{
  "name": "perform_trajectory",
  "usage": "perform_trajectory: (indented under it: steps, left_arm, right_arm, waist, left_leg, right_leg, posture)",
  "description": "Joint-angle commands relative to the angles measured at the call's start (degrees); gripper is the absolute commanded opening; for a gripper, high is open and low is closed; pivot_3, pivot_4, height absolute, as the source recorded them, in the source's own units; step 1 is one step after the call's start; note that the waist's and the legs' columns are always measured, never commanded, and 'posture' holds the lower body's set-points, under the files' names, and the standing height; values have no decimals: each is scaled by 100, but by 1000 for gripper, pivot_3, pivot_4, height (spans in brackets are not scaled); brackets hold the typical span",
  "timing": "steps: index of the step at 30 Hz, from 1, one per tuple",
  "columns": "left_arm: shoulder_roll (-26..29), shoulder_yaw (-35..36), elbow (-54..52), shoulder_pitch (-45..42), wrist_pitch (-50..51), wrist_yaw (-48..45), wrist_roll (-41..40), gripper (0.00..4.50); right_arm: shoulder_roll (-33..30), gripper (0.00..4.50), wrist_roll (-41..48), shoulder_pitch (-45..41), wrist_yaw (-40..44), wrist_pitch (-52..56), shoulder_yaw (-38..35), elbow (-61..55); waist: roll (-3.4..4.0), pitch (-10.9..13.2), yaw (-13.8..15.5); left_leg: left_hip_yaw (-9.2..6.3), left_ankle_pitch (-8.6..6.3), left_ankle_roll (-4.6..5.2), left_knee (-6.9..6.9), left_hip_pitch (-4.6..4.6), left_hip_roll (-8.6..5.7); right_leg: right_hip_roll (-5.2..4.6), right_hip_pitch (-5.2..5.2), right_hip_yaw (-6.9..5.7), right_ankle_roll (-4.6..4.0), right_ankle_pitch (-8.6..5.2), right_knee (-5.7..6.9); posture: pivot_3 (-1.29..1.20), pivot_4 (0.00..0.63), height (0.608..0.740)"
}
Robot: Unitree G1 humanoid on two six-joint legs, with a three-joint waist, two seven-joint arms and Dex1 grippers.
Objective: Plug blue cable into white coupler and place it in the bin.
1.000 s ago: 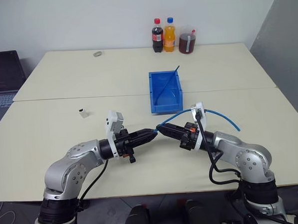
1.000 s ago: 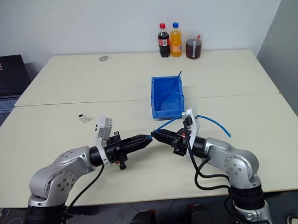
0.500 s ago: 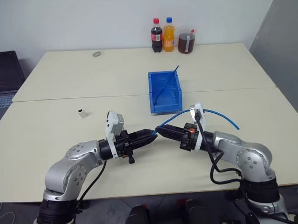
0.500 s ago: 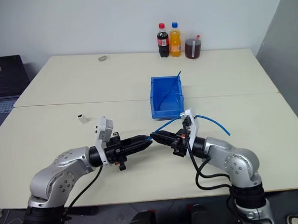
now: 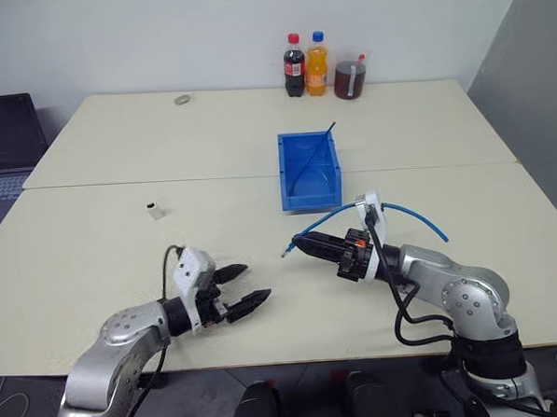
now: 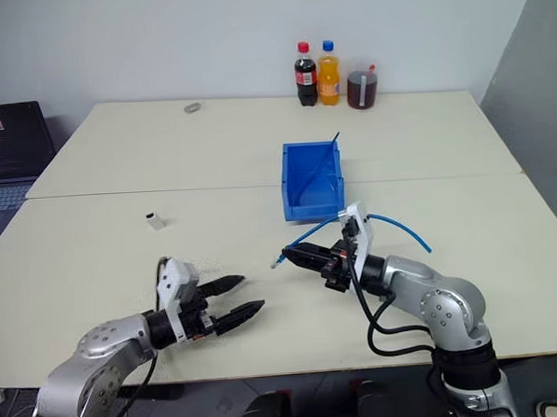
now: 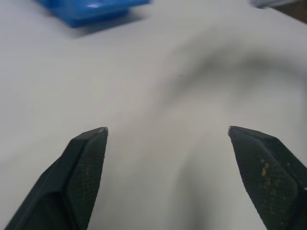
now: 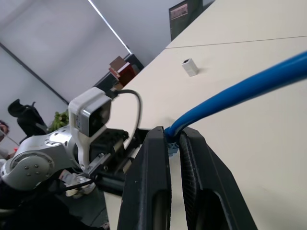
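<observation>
The blue cable (image 5: pixel 405 208) arcs over my right wrist, and its near end pokes out just past the fingertips. My right gripper (image 5: pixel 301 246) is shut on it above the table's front middle. In the right wrist view the cable (image 8: pixel 249 86) runs in between the closed fingers (image 8: pixel 158 158). Low over the front left of the table, my left gripper (image 5: pixel 247 286) stands wide open and holds nothing; its fingers (image 7: pixel 88 143) are far apart. The white coupler (image 5: pixel 154 211) lies alone on the left of the table. The bin (image 5: pixel 310 199) stands beyond my right gripper.
A thin blue strand (image 5: pixel 315 151) leans inside the bin. Three drink containers (image 5: pixel 319 66) stand at the table's far edge, and a small grey oval object (image 5: pixel 181 100) lies at the far left. A laptop (image 5: pixel 4 139) sits off the table's left side.
My left gripper has let go of the cable's end, opened wide, and dropped left and toward the table's front. The right gripper has kept still with the cable.
</observation>
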Motion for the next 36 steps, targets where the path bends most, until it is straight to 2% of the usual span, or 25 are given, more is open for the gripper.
perform_trajectory:
  steps: [1, 5, 12, 16, 26, 36]
  left_arm:
    - [-290, 309, 454, -105, -439, 1625, 1192, 4500]
    - [-573, 742, 1091, -919, 132, 2854, 1450, 4500]
    - [-590, 881, 1809, -2085, 677, 3422, 1540, 4500]
    - [-596, 1041, 2727, -3072, 932, 3895, 1576, 4500]
    - [-504, 1169, 4430, -4254, 610, 4036, 1538, 4500]
    - [-468, 1129, 5615, -4853, -71, 3953, 1544, 4500]
  right_arm:
    - [-49, 18, -42, -78, 118, -248, -78, 23]
    - [-85, 18, -97, -185, 177, -325, -59, 146]
    - [-109, 18, -125, -278, 217, -397, -12, 243]
    - [-86, 18, -156, -312, 213, -435, 7, 281]
    - [-32, 17, -211, -297, 179, -462, 9, 245]
    - [-25, 16, -219, -277, 165, -439, 20, 198]
  waist:
    - [1, 0, 6]
    - [-4, 0, 26]
    - [-10, 2, 2]
    - [-12, 3, 5]
    - [-15, 4, -3]
    - [-15, 4, -7]
  left_leg:
    - [1, 0, 0, 0, 1, -1]
    - [-8, 0, 0, 7, 2, -3]
    - [-4, 1, 0, 9, -2, -6]
    - [-6, 0, 0, 9, -4, -9]
    - [-7, 1, -1, 8, -5, -12]
    - [-6, 1, -2, 8, -6, -14]
  right_leg:
    - [0, 0, 1, 2, -1, 0]
    - [2, 6, -9, 12, 0, 5]
    - [5, 3, -4, 8, 10, 5]
    - [2, 3, -7, 2, 13, 4]
    - [0, 2, -10, -4, 18, 7]
    - [-2, 2, -10, -3, 18, 5]
  posture:
    - [0, 150, 740]
    - [0, 150, 740]
    - [0, 150, 740]
    - [0, 150, 740]
    - [0, 150, 740]
    - [0, 150, 740]
